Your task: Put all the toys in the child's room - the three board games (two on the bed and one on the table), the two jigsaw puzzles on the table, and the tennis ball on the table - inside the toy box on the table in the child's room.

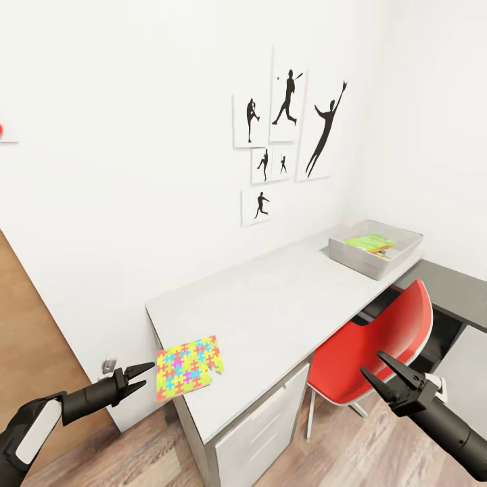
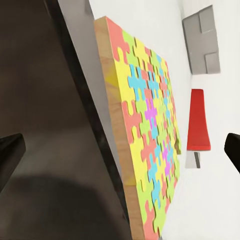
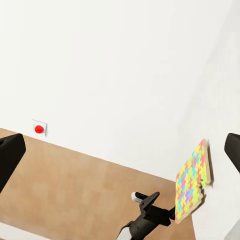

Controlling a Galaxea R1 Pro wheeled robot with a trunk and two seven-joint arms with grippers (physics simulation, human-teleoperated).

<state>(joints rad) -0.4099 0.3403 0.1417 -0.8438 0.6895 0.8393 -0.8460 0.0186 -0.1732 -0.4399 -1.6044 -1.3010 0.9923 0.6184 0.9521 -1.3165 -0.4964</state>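
The counter ran long and pale ahead of me, with the red chair tucked against it. At its far end sat the toy box, holding what looked like green and yellow items; I could not make out which toys. One jigsaw puzzle lay flat at the near corner, its edge overhanging slightly. I judged it thin, stiff and light, best pinched along that overhanging edge. My left end effector hovered just beside it, fingers parted and empty. My right end effector hung well apart, also released.
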